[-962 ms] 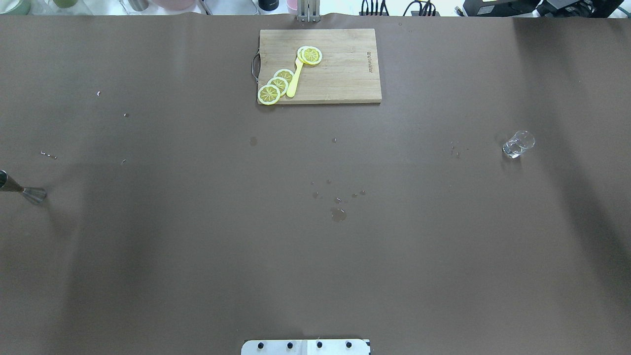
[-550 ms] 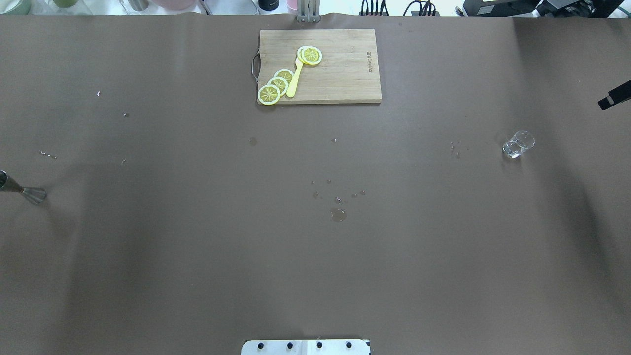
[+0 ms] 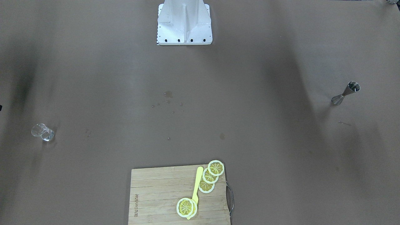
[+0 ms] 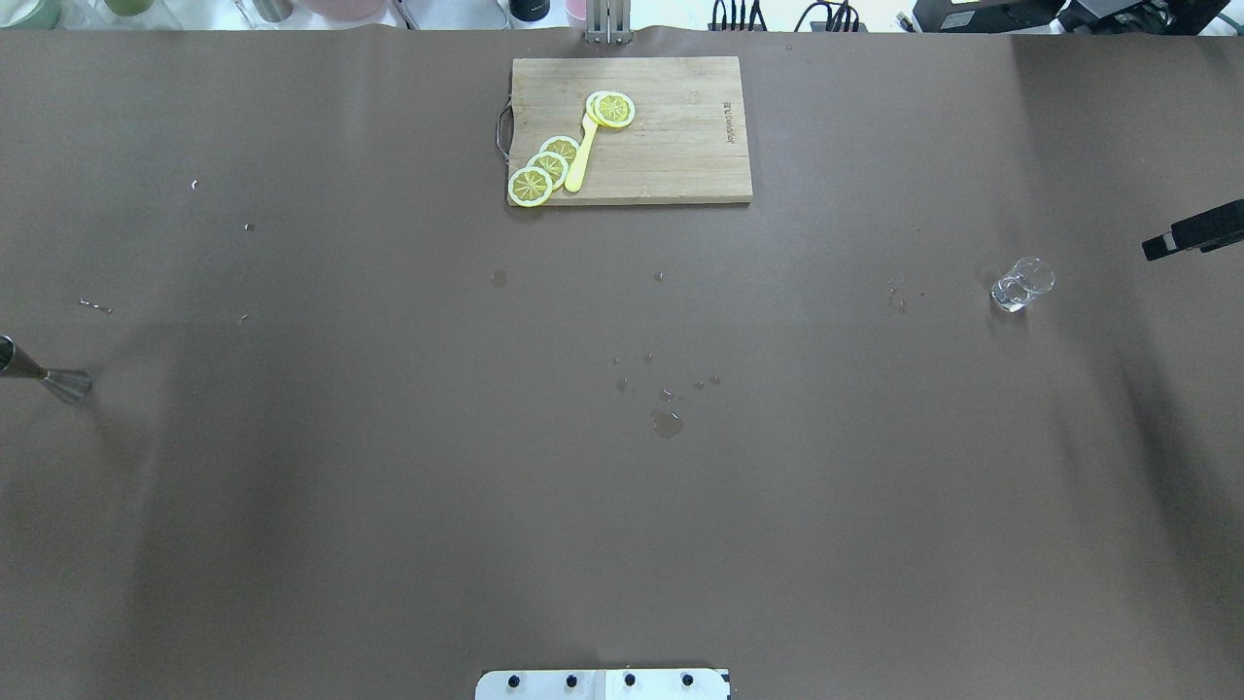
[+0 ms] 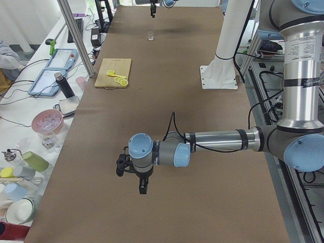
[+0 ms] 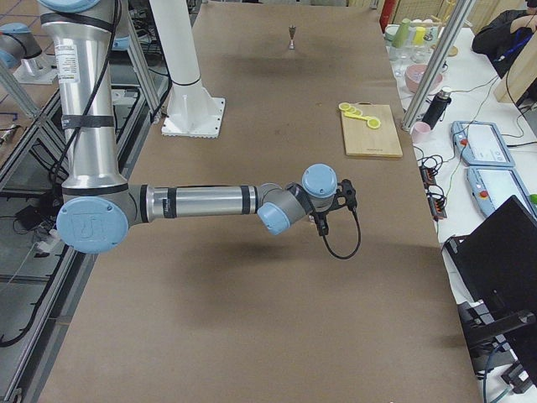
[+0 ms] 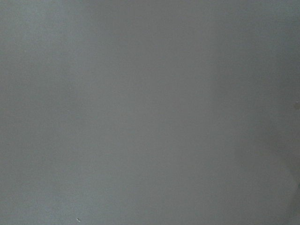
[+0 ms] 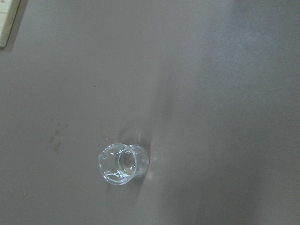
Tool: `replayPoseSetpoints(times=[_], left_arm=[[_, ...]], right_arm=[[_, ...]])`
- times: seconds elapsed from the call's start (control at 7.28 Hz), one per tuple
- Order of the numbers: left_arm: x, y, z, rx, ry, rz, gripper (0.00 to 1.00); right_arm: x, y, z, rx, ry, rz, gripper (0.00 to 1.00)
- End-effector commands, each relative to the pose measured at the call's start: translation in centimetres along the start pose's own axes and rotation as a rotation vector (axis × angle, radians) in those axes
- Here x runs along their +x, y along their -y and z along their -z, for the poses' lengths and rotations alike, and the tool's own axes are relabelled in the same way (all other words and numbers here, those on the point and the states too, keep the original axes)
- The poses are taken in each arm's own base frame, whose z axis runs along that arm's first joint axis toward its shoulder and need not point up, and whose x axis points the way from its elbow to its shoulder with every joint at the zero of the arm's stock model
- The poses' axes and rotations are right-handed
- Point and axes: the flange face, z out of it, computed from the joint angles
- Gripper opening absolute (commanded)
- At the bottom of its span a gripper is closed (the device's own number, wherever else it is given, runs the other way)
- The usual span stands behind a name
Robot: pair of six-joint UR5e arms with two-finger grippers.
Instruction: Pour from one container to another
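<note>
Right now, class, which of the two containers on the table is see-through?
The short drinking glass at the robot's right end of the table: it is clear and colourless. The other, the hourglass-shaped jigger at the left end, is opaque steel.

A long table under a brown cover carries soft, broad shadows. Beside it runs a white bench crowded with cups and bottles. Tiled floor shows beyond.
</note>
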Motion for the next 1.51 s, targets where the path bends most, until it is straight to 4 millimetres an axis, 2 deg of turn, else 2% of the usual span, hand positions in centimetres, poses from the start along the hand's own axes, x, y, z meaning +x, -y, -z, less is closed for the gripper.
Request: replayPoseSetpoints(times=[0.0,0.27,0.41,0.82,0.96,1.1,1.37], left_arm=[[0.1,0.1,0.1,0.024,0.000,-0.017,0.99],[-0.2,0.0,-0.1,0.024,0.000,-0.017,0.99],[-0.2,0.0,-0.1,0.024,0.000,-0.017,0.99],[0.2,-0.1,0.3,0.036,-0.001,-0.028,0.99],[1.6,0.5,1.7,0.090,-0.003,-0.080,0.99],[2.3,0.9,2.5,0.168,-0.006,-0.156,0.99],[4.2,1.7,4.2,0.349,-0.015,-0.326,0.99]], right_arm=[[1.7,-2.7,-2.6,0.052,0.067,0.147,1.00],[3.3,-5.6,-5.5,0.092,0.116,0.331,1.00],[4.3,-6.5,-5.9,0.113,0.116,0.465,1.00],[3.8,-6.6,-6.0,0.171,0.094,0.822,1.00],[3.7,-6.7,-6.2,0.170,0.095,0.904,1.00],[3.3,-6.7,-6.6,0.167,0.101,0.969,1.00],[2.7,-6.0,-6.8,0.178,0.091,0.982,1.00]])
